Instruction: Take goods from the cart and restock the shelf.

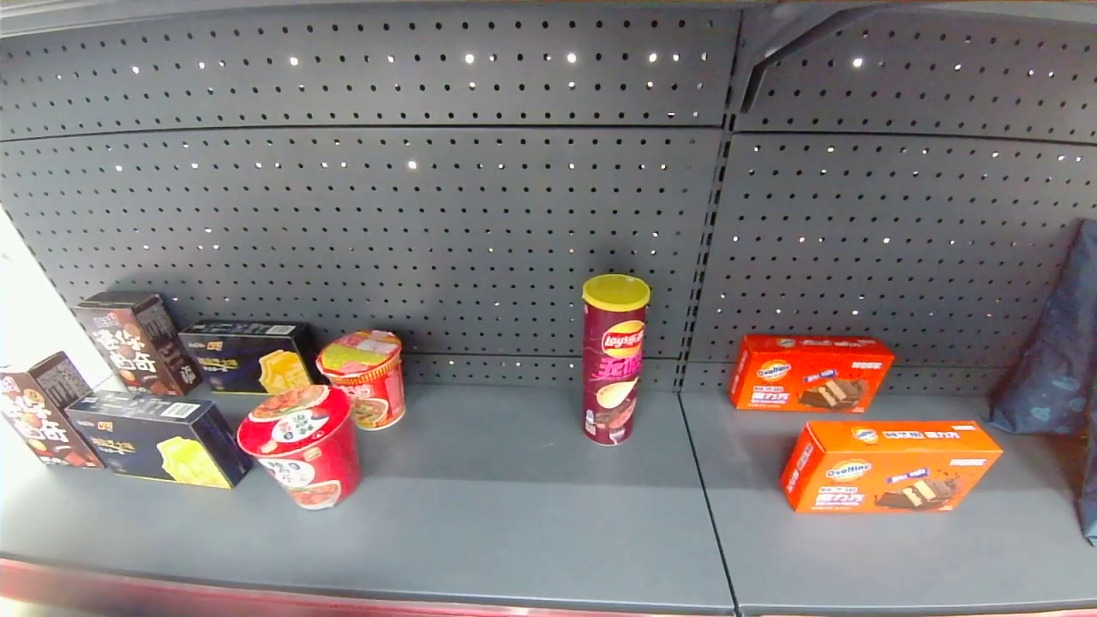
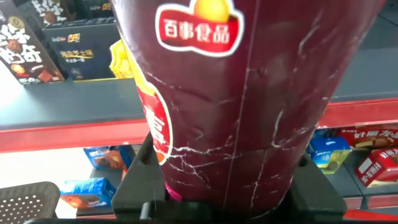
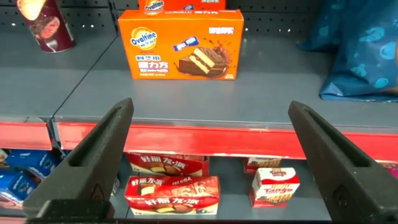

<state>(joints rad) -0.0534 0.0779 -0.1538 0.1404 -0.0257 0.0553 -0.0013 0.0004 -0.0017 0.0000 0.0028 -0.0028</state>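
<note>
On the grey shelf (image 1: 514,514): a maroon chips can with a yellow lid (image 1: 614,370) stands upright near the middle, close to the pegboard back (image 1: 428,214).
Left end of shelf: two red noodle cups (image 1: 302,446), one behind the other; just beside them two dark blue boxes (image 1: 158,437), and further left two brown boxes (image 1: 137,341) standing on end.
Right bay: two orange cake boxes, the rear one (image 1: 810,373) near the back panel and the front one (image 1: 887,465) nearer the edge, a little apart; a blue patterned bag (image 1: 1054,360) leans at the far right.
Left gripper (image 2: 227,193): closed around a second maroon chips can (image 2: 249,93), one black finger (image 2: 144,180) pressed to each side near the can's end.
Held can's place: out in front of the shelf's red front edge (image 2: 74,134), facing the dark boxes at the left end.
Right gripper (image 3: 211,112): jaws spread wide with nothing between them, out in front of the red edge and facing the front orange box.
Lower shelf: red boxes (image 3: 171,190) and a small white-and-red box (image 3: 273,186) sit below the right bay; blue packets (image 2: 87,190) lie below the left end.
</note>
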